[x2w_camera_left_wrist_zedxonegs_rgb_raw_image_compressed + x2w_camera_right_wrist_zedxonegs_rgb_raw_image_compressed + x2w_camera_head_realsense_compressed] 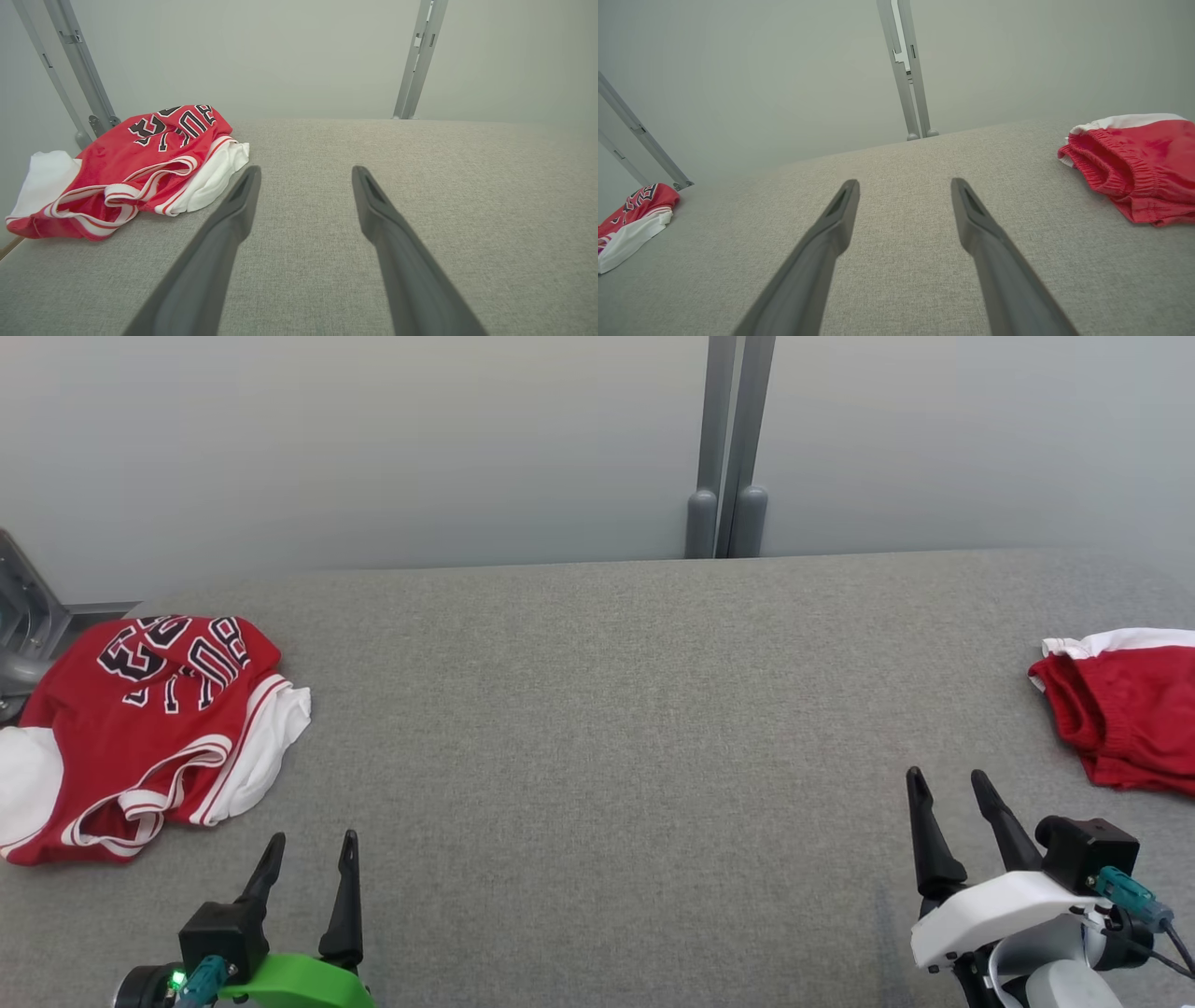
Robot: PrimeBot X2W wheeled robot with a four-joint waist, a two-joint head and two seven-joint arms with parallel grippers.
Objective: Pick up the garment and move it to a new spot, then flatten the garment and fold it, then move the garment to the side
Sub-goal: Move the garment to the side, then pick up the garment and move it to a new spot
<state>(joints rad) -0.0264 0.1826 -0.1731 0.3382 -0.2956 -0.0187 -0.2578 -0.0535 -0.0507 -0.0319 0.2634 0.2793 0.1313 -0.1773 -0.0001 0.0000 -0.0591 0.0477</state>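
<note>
Now our left gripper (313, 838) and right gripper (946, 775) gape empty. We see a red jersey (140, 728) far left, red shorts (1130, 719) far right.

The red shorts (1130, 719) ran out past the right edge of my head view, so I saw only the waistband side. The red jersey (140, 737) was cut a little by the left edge, and its black lettering (210, 658) was folded and upside down, so I could not read it whole. The base of my left end effector (314, 840) went under the bottom edge.
</note>
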